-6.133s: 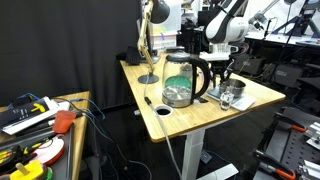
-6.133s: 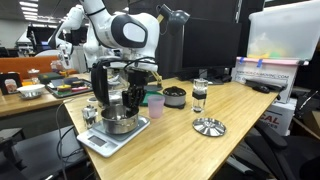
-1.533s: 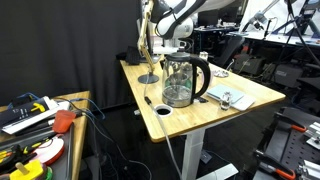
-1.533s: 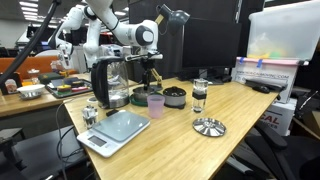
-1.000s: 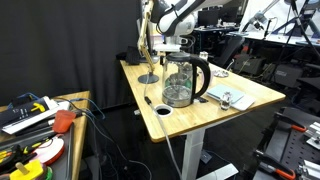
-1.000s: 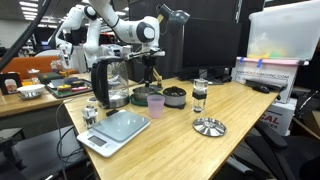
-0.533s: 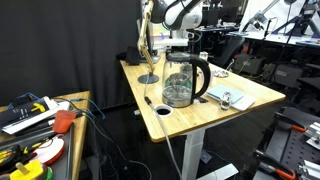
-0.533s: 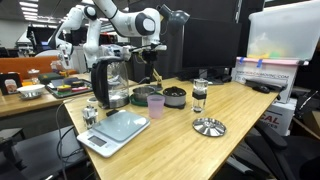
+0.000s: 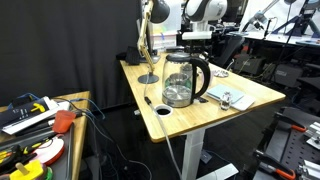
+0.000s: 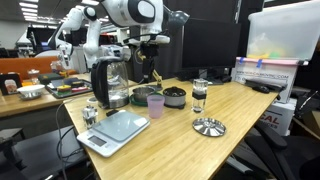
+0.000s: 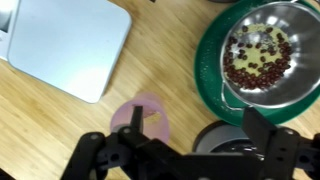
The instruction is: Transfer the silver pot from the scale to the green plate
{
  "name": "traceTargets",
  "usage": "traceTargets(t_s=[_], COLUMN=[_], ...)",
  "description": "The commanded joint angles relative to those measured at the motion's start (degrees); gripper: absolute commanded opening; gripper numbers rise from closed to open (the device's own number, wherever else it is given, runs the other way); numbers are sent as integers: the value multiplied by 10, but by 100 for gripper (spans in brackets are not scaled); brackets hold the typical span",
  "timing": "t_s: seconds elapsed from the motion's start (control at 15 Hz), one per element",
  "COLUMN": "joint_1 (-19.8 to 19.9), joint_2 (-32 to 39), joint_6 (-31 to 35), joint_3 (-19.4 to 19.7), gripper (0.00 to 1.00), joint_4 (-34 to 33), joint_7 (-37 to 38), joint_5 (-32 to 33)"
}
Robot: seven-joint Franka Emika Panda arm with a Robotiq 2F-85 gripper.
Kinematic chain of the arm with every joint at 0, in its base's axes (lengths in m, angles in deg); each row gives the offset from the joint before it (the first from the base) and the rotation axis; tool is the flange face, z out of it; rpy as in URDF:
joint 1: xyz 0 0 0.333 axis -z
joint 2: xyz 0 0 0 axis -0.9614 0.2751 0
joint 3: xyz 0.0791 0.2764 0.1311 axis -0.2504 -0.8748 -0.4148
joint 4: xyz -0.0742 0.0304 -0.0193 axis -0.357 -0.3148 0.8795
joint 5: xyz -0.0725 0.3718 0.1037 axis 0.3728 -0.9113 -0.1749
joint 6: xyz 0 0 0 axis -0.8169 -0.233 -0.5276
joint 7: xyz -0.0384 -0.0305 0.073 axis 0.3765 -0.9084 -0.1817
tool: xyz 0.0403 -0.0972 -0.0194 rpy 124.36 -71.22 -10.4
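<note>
In the wrist view the silver pot, a shiny metal bowl with dark beans inside, stands on the green plate at the upper right. The scale, a flat silver-grey slab, lies bare at the upper left; in both exterior views it sits near the table's front. My gripper hangs high above the table, open and holding nothing, over a pink cup. In an exterior view the gripper is well above the plate area. The pot shows through the glass kettle in an exterior view.
A big glass kettle stands beside the plate. Near it are the pink cup, a black bowl, a small glass and a metal dish. A desk lamp stands at the table's back.
The arm has risen away from the green plate with its jaws open. The pot, once held over the scale, now rests on the plate and the scale is bare.
</note>
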Motion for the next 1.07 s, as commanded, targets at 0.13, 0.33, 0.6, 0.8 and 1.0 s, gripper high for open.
traceTargets(t_s=[0.13,0.33,0.6,0.8,1.0], joint_1=[27,32,36,37,37], joint_2=[-172,-249,-273,-290,-289], joint_6=[23,12,-2,-1,-1], joint_3=[-3,-5,-11,-13,-13], gripper=[100,100,100,100,100], joint_4=[214,302,332,346,346], joint_7=[-88,-127,-129,-136,-137], joint_5=[-14,-6,4,4,4])
